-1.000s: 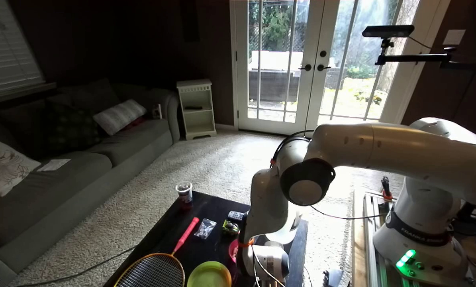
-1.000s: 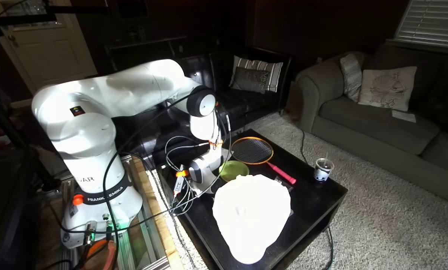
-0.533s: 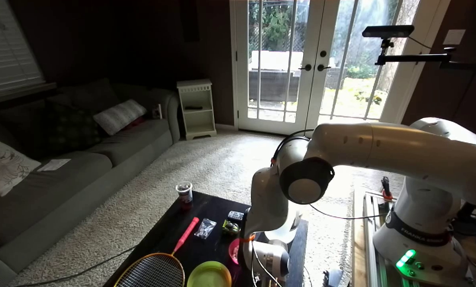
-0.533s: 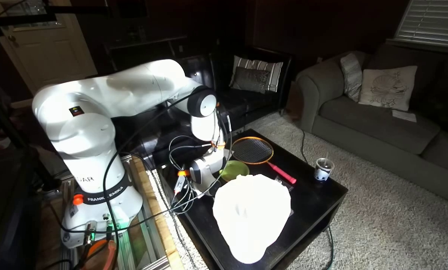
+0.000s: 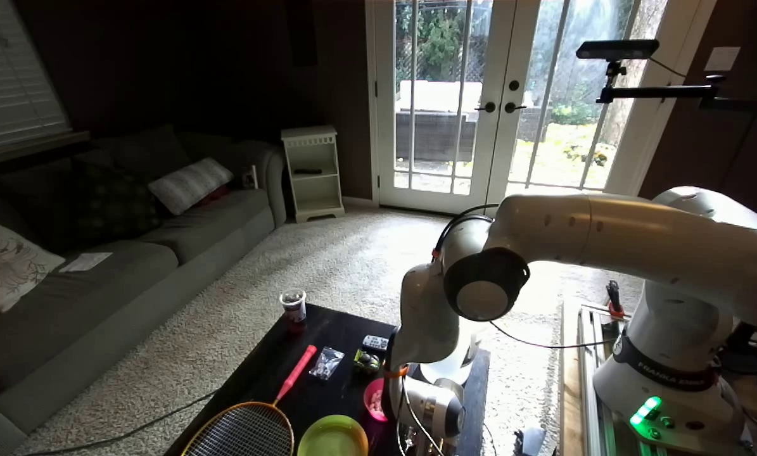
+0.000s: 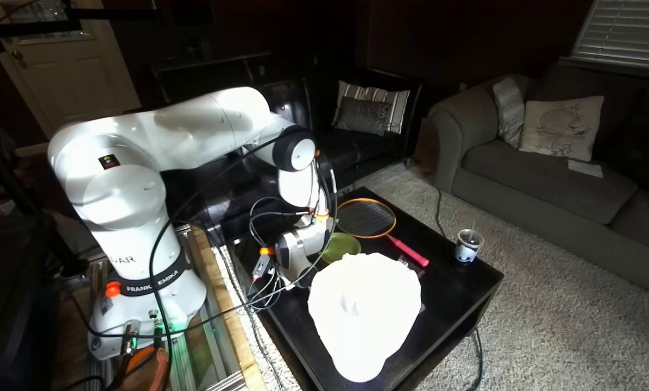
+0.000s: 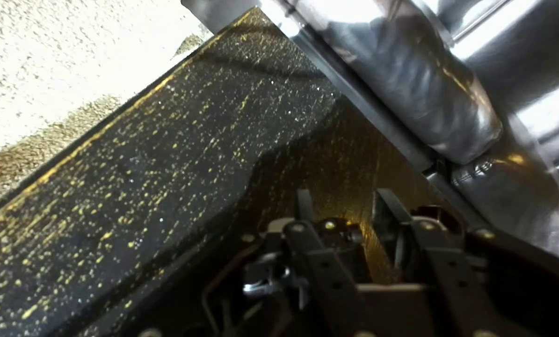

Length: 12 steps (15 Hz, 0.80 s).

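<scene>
1. One pink bowl (image 5: 371, 387), holding small pale pieces (image 5: 377, 401), stands on the table (image 5: 340, 326) in an exterior view, just beside the robot's wrist (image 5: 426, 408); judged the nearest loose item to the jaws.
2. Bearing from the wrist: away from the robot base (image 5: 631, 389). Pink bowl round, no long axis. Wrist covers part of its rim; contact not determinable.
3. Jaws: moderately parted in the wrist view, dark tabletop visible between the tips, nothing seen gripped. Pink bowl outside that view. Single arm.
4. Green bowl (image 5: 332, 437): near the pink one, likewise away from the base, seen in both exterior views.
5. Racket (image 6: 367, 219): past the green bowl, its grip running toward the end of the table where the cup (image 6: 467, 247) stands.
6. Clear packet (image 5: 326, 363), green packet (image 5: 367, 361) and remote (image 5: 375, 342): grouped on the table near the pink bowl.
7. Obstructions: an overexposed white shape (image 6: 365, 315), identity not determinable, masks part of the table in an exterior view; cables (image 6: 272, 290) loop beside the wrist; black sofa (image 7: 419, 79) close along the table's edge.
</scene>
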Motion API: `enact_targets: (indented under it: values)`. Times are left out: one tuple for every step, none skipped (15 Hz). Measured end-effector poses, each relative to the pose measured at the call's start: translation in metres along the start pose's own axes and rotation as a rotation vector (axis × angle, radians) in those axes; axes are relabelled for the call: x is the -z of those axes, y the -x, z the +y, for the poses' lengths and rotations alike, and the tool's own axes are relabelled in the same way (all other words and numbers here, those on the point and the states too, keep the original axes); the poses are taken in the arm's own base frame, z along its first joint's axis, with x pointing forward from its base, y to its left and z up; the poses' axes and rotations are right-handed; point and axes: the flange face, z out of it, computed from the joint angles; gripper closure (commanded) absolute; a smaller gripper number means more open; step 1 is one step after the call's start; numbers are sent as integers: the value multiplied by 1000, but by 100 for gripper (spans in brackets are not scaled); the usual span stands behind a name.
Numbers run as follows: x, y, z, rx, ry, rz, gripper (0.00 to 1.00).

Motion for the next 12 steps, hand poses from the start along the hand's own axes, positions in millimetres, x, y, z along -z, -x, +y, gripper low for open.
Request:
enact_targets:
  values:
    - [0,0,0,-3,-1,5,22]
    - [0,0,0,-6,-4,7,16]
    - [1,-1,0,-7,-7,8,9]
    - [1,-2,0,-12,-11,15,2]
    - [2,-2,0,-14,-12,19,0]
    - [1,-2,0,-15,-14,19,0]
    - [1,-2,-1,-14,-15,20,0]
    - [0,-2,-3,-11,-16,22,0]
    - [-1,-3,-5,-7,-17,22,0]
    - [-3,-3,-7,-4,-16,25,0]
    - [-4,-4,-9,0,-14,28,0]
    - [-6,-4,-11,0,-16,32,0]
